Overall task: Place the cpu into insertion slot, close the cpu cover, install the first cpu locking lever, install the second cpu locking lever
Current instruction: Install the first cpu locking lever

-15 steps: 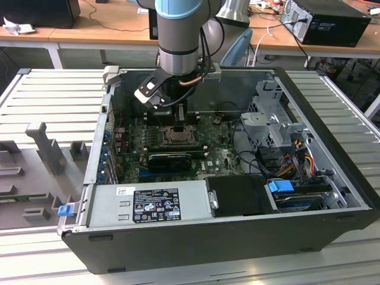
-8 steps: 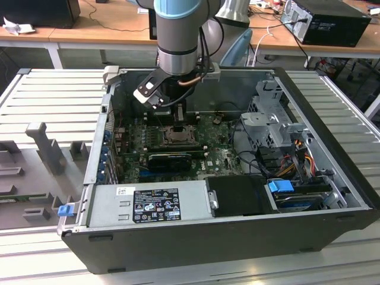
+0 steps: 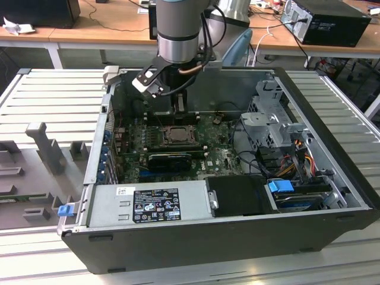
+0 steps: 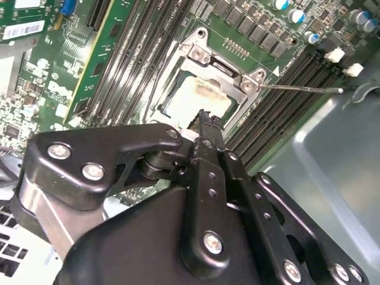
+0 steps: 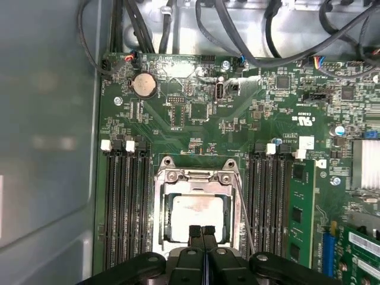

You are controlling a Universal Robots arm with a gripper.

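Sitting nearest, power box: you see the grey power box (image 3: 151, 205) along the near wall of the open computer case (image 3: 237, 243). A black box (image 3: 237, 195) sits just beside it on the exterior view's right.
Board: the green board (image 3: 217, 155) lies flat in the case, just past the power box.
Slot: the insertion slot (image 3: 176, 135) is in the middle of the board, between rows of long black memory slots (image 5: 124, 202).
Chip: the cpu (image 5: 196, 215) (image 4: 196, 98) lies flat inside the insertion slot, pale face up.
Cover: the cpu cover (image 5: 161, 214) lies down around the chip, and you can see the chip through its window.
Lever: a thin metal lever (image 5: 243, 208) (image 4: 303, 89) runs beside the cover and slants away from it.
Gripper: the gripper (image 3: 180, 108) (image 5: 202, 233) (image 4: 206, 119) hangs over one edge of the chip. Its two black fingers are pressed together with nothing between them. You cannot tell if the tips touch the chip.
Far side: the drive cage (image 3: 270, 113) stands at the exterior view's right, and wooden desks (image 3: 119, 27) are far behind the case.
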